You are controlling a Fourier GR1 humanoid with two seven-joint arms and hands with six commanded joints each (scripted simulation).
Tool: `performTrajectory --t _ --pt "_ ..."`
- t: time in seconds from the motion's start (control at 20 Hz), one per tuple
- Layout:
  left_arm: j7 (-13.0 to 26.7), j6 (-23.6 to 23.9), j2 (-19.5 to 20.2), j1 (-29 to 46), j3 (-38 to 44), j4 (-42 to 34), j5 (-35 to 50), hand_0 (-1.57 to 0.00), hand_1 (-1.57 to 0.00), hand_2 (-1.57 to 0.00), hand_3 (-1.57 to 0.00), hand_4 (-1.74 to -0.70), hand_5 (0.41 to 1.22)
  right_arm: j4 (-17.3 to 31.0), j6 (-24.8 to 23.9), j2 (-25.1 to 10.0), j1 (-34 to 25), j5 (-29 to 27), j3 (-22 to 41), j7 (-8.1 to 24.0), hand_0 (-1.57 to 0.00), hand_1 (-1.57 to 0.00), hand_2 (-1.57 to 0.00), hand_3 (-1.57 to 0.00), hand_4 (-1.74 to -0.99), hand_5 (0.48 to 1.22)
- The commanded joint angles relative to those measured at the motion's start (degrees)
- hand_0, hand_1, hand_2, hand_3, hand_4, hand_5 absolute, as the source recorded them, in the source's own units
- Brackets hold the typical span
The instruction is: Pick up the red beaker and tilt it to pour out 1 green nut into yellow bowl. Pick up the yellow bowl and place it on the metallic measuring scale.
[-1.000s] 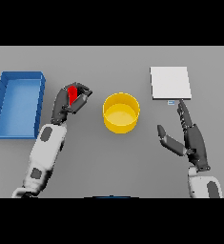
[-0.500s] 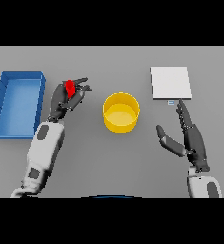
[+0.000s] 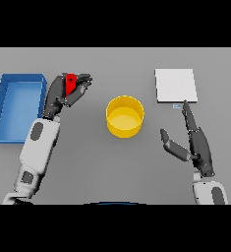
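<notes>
Head view. Grey worktop (image 3: 112, 64), wide bare strip along the far edge and bare surface in front of the bowl.

Blue tray (image 3: 3, 96) lies at the far left, its long side running away from the robot, rim close to the left arm's forearm. Open room between tray and bowl is taken up by the left arm only.

Yellow bowl (image 3: 125, 116): one, upright, near the middle of the worktop, well apart from both hands. Inside shows yellow only; contents cannot be told.

Metallic measuring scale (image 3: 175, 85): one, a flat pale square plate at the far right, with a small display tab on its near edge. Clear gap between it and the bowl.

Left hand (image 3: 63, 96): fingers and thumb curled round the red beaker (image 3: 71, 84), which is held to the left of the bowl and beyond it, not over it. Only a small red patch of the beaker shows between the dark fingers; tilt cannot be told.

Right hand (image 3: 198, 145): holds nothing, fingers straight, thumb spread out toward the bowl. Fingertips (image 3: 185, 104) point at the near edge of the scale, just beside the display tab; contact cannot be told.

Count: one tray, one bowl, one beaker, one scale, two hands. No nut can be made out
</notes>
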Motion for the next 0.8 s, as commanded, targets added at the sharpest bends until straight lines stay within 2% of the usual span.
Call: performTrajectory --t 0.0,0.15,0.35,0.5,0.75 --pt "0.4 -0.1 0.3 -0.2 -0.4 -0.2 -0.6 -1.56 -1.56 -1.56 -1.55 -1.72 1.138 0.7 0.0 0.1 -0.2 0.0 0.0 -0.2 0.00 0.00 0.00 0.00 -1.219 0.661" --pt "1.7 -0.5 2.1 -1.4 -3.0 -0.8 -4.5 -1.56 -1.56 -1.56 -1.56 -1.73 1.134 0.8 -0.1 -0.3 -0.7 0.4 -0.2 0.4 0.00 0.00 0.00 0.00 -1.210 0.664" --pt "7.0 -2.7 6.2 -3.4 -9.3 -2.9 -12.8 -1.57 -1.57 -1.57 -1.57 -1.74 1.120 -0.7 -0.2 -0.3 0.4 1.1 0.5 1.6 0.00 0.00 0.00 0.00 -1.190 0.658" --pt "10.3 -5.1 7.9 -6.2 -14.4 -3.8 -18.8 -1.57 -1.57 -1.57 -1.57 -1.74 1.129 -0.6 0.2 0.0 0.5 0.8 0.6 2.1 0.00 0.00 0.00 0.00 -1.178 0.663" --pt "13.7 -8.6 10.1 -11.6 -23.3 -2.0 -30.0 -1.57 -1.57 -1.57 -1.57 -1.74 1.174 -1.1 0.7 0.0 0.7 -0.4 0.2 2.5 0.00 0.00 0.00 0.00 -1.183 0.671"
